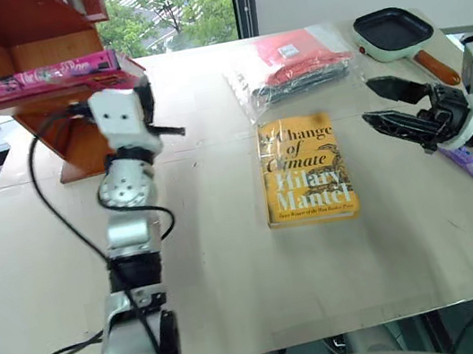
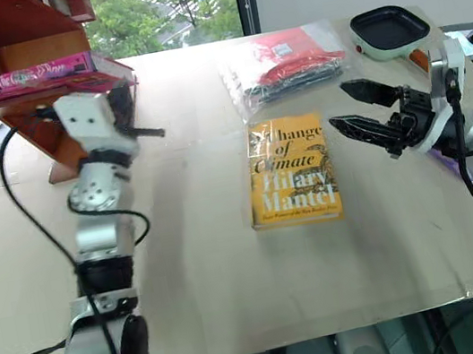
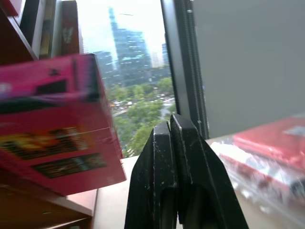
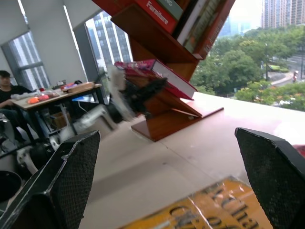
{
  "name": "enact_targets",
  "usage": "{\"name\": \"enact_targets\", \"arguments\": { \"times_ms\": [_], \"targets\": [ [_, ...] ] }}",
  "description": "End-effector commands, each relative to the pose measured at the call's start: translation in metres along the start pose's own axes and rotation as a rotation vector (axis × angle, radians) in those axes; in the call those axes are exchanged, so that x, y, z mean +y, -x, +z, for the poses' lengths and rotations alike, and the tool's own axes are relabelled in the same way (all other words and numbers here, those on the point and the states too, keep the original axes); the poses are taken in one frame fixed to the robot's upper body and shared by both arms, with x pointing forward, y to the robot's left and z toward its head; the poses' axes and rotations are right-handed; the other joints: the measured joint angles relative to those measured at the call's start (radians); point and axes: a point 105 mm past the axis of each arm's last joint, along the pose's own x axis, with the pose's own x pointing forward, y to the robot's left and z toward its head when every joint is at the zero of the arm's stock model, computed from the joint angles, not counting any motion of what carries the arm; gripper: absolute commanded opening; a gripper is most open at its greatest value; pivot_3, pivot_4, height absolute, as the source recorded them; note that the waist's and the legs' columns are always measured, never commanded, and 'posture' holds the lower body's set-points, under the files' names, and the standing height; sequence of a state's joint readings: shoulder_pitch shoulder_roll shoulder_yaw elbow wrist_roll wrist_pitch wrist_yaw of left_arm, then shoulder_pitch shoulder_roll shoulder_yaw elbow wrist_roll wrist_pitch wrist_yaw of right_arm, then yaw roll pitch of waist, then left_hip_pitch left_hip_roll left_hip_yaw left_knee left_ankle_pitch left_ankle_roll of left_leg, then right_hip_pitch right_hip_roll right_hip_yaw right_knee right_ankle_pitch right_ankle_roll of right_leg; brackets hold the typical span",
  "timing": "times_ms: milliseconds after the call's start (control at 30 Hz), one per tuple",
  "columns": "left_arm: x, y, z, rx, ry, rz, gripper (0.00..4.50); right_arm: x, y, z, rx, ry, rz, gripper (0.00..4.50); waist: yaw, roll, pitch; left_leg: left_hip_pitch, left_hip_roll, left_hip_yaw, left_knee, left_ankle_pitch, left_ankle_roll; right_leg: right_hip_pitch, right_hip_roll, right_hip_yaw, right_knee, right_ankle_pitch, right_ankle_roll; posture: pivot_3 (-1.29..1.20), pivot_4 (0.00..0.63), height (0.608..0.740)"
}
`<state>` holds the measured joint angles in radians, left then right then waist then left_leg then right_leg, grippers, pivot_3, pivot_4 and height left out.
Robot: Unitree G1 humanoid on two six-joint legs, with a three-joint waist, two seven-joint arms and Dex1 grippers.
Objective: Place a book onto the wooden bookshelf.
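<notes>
- Left gripper (image 3: 174,143): nearest item, black fingers pressed together with nothing between them; sits just beside the free end of the book, apart from it, at the bookshelf's table-facing side.
- Book (image 1: 39,81): thick magenta-pink paperback in glossy wrap, lying flat on a slanted board of the wooden bookshelf, one end jutting past the board toward the table's middle.
- Wooden bookshelf (image 1: 77,149): reddish-brown unit with zigzag boards and a flat base, standing at the table's far left corner; other books are lodged in its upper boards, one spine lettered in white.
- Table (image 1: 238,295): pale top bearing the bookshelf and all items below.
- Yellow "Change of Climate" book (image 1: 305,168): face up, well apart from the bookshelf, toward the table's middle.
- Clear bag with red contents (image 1: 295,63): beyond the yellow book, farther from the bookshelf.
- Small dark pan with orange handle (image 1: 394,31): across the table from the bookshelf, near the far right edge.
- Right gripper (image 2: 357,111): fingers spread wide, grasping nothing, hovering beside the yellow book on the side away from the bookshelf.
- Person (image 4: 9,88): seated at a desk in the room behind the bookshelf.
</notes>
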<state>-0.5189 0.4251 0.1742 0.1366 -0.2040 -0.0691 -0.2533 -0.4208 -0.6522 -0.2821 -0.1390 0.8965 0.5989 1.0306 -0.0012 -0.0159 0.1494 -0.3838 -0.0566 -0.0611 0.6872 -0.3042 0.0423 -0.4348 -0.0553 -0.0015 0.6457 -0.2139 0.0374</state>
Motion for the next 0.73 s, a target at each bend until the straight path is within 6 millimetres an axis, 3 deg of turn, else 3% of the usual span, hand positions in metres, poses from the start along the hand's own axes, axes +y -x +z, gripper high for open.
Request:
{"name": "enact_targets", "arguments": {
  "times_ms": [33, 200, 267, 333, 533, 567, 733],
  "targets": [
    [-0.006, 0.041, 0.007, 0.099, 0.115, -0.196, 0.05, 0.0, 0.013, -0.002, 0.032, 0.085, -0.037, 4.5, -0.008, 0.001, -0.002, 0.001, 0.0, 0.001, 0.0, 0.0, 0.0, 0.001, 0.0, 0.001, 0.0, 0.0, 0.0, 0.0, 0.15, 0.72],
    [-0.026, 0.117, -0.009, 0.387, 0.205, -0.417, 0.05, -0.012, 0.04, -0.044, 0.166, 0.16, -0.168, 4.5, -0.002, 0.0, -0.002, 0.003, 0.001, 0.0, 0.0, 0.0, 0.0, 0.003, 0.0, 0.001, 0.0, 0.0, 0.0, 0.0, 0.15, 0.72],
    [-0.039, 0.143, -0.008, 0.443, 0.224, -0.479, 0.56, -0.018, 0.056, -0.069, 0.219, 0.186, -0.258, 4.5, 0.003, -0.001, -0.003, 0.004, 0.0, 0.0, 0.0, 0.0, 0.0, 0.004, 0.0, 0.001, -0.001, 0.0, 0.0, 0.0, 0.15, 0.72],
    [-0.042, 0.154, -0.011, 0.479, 0.24, -0.474, 1.23, -0.016, 0.065, -0.083, 0.243, 0.177, -0.279, 4.5, 0.015, 0.0, -0.002, 0.005, 0.0, 0.0, -0.001, 0.0, 0.0, 0.005, 0.0, 0.001, -0.001, 0.0, 0.0, 0.0, 0.15, 0.72],
    [-0.049, 0.174, -0.034, 0.558, 0.249, -0.457, 4.21, -0.01, 0.082, -0.117, 0.315, 0.151, -0.291, 4.5, 0.015, 0.006, -0.005, 0.01, 0.001, 0.0, -0.001, 0.0, 0.0, 0.01, 0.0, 0.001, -0.001, 0.001, -0.002, 0.0, 0.15, 0.72],
    [-0.05, 0.175, -0.037, 0.565, 0.237, -0.459, 4.44, -0.01, 0.084, -0.118, 0.315, 0.151, -0.295, 4.5, 0.015, 0.007, -0.005, 0.014, 0.001, 0.001, -0.002, -0.001, 0.001, 0.015, 0.001, 0.001, -0.002, 0.001, -0.002, 0.0, 0.15, 0.72],
    [-0.057, 0.175, -0.046, 0.575, 0.192, -0.47, 4.44, -0.014, 0.092, -0.124, 0.313, 0.153, -0.333, 4.5, 0.015, 0.006, -0.005, 0.022, 0.001, 0.001, -0.004, -0.003, 0.005, 0.021, 0.001, 0.001, -0.004, 0.0, -0.003, 0.0, 0.15, 0.72]
  ]
}}
